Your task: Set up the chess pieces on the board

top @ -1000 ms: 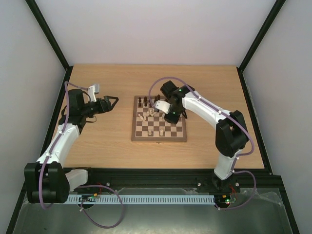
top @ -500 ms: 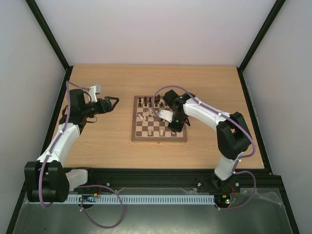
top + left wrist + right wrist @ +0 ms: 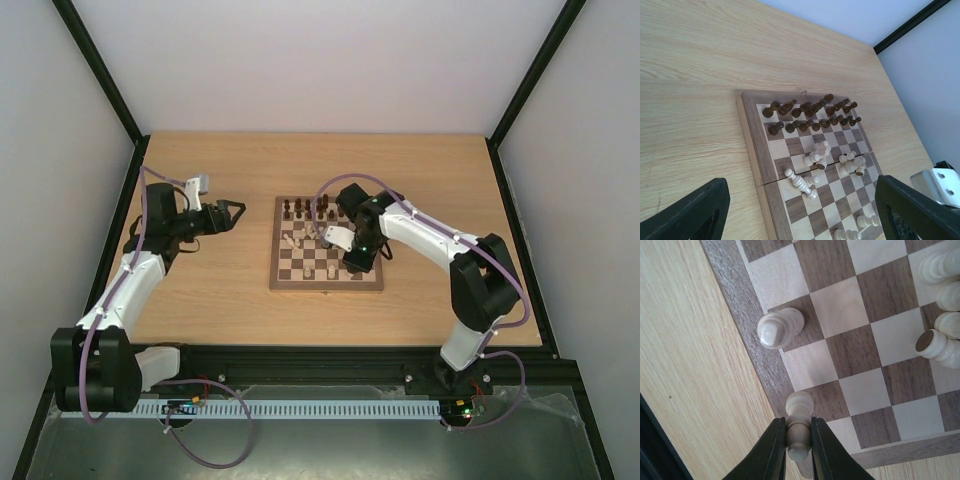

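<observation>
The board (image 3: 276,262) lies mid-table. Dark chess pieces (image 3: 305,209) stand in its two far rows, also clear in the left wrist view (image 3: 810,115). Cream pieces (image 3: 817,156) lie toppled around the middle squares. My right gripper (image 3: 357,260) hangs over the board's near right part, shut on a cream pawn (image 3: 799,427) just above a dark square by the board's border (image 3: 740,300). Another cream piece (image 3: 780,328) stands two squares away. My left gripper (image 3: 228,213) is open and empty, above bare table left of the board (image 3: 751,135).
More cream pieces (image 3: 940,340) cluster at the right edge of the right wrist view. Light wooden table (image 3: 210,290) surrounds the board. Black frame posts and pale walls close in the table on three sides.
My right gripper moved from the board's middle toward its near right side, carrying the cream pawn lower. The left gripper drifted slightly down and right, still open.
</observation>
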